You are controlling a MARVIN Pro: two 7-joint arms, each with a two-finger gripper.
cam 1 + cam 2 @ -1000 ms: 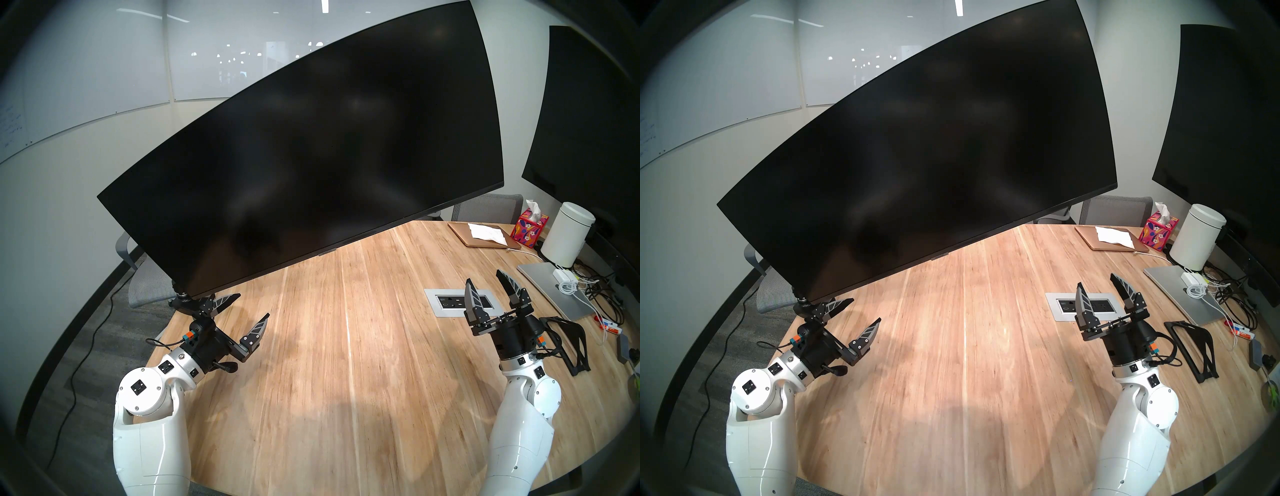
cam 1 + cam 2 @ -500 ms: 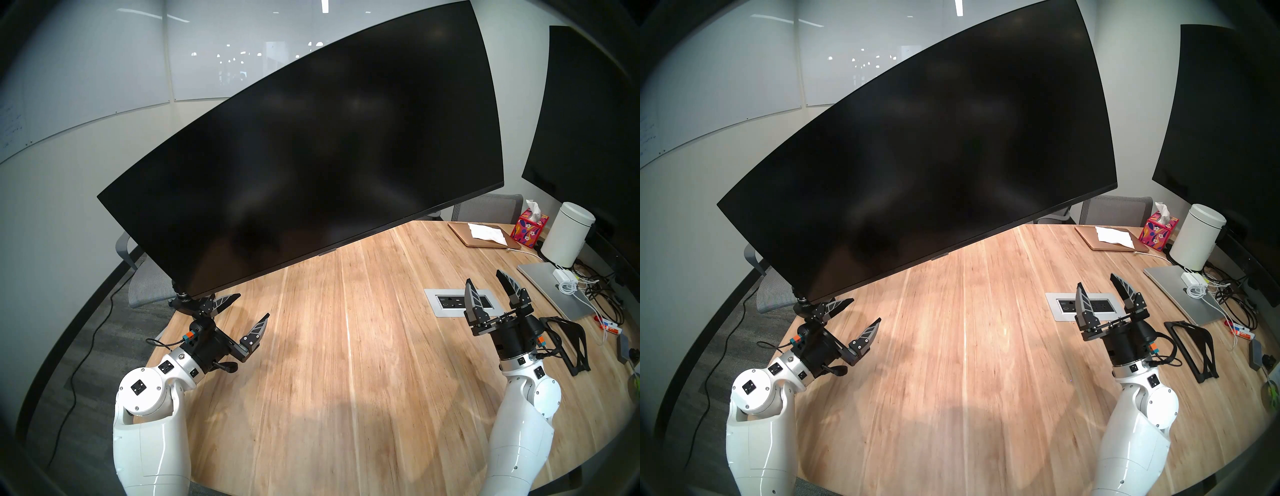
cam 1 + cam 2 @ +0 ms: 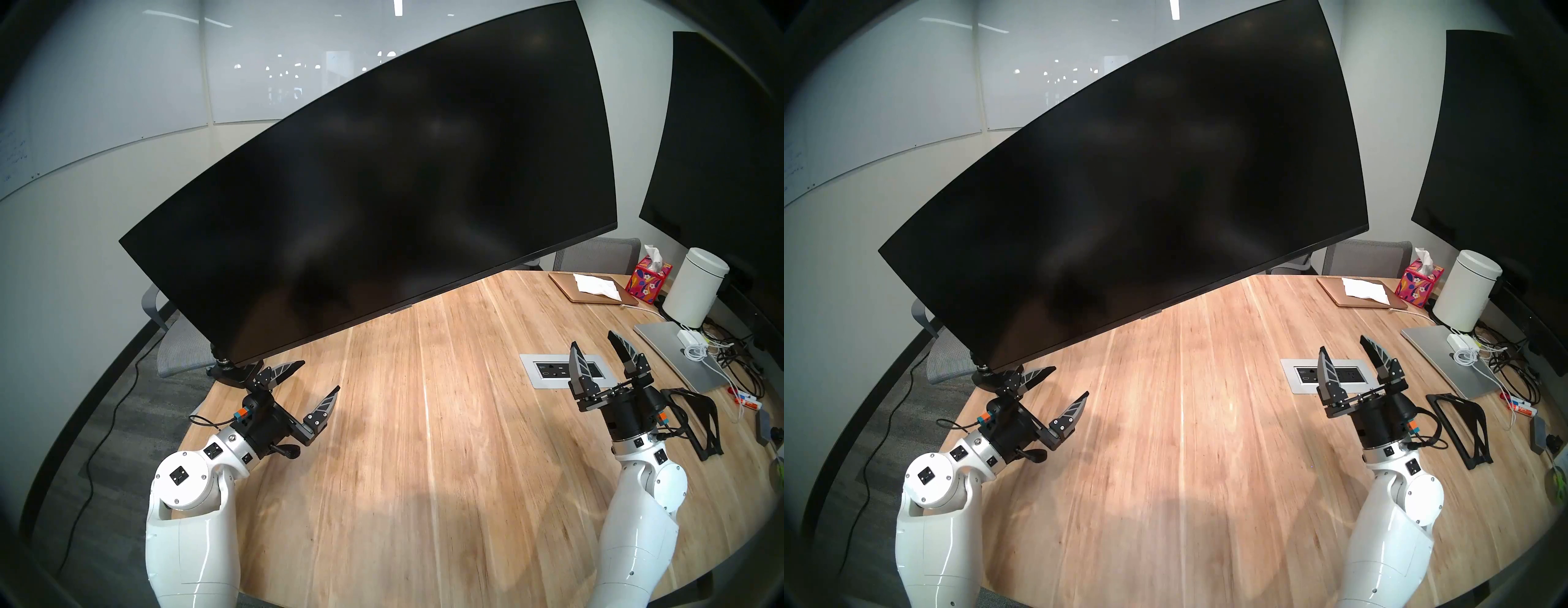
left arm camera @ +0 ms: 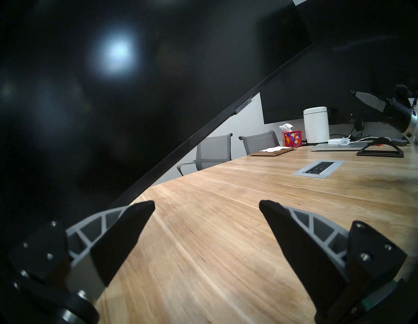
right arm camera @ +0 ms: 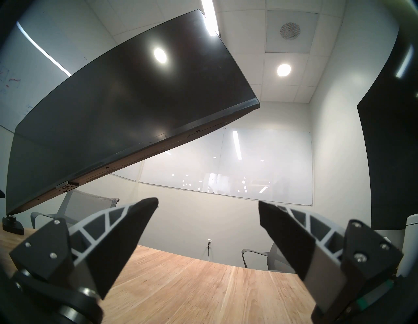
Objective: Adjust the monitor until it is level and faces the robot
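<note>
A: Pale walls with glossy whiteboards [image 3: 119,89], grey carpet [image 3: 127,407].
B: Wooden tabletop [image 3: 424,424], grey mesh chairs [image 3: 598,254] behind, ceiling lights [image 5: 284,69] overhead.

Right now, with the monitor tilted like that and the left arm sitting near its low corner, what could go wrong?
1. The monitor slopes steeply, its low corner close above the mount base. The left gripper is open right beside that corner; a push there could scrape the screen or jam a finger under the edge.

2. Turning it level swings the high end down toward the right gripper, also open, so the two might collide.
</note>
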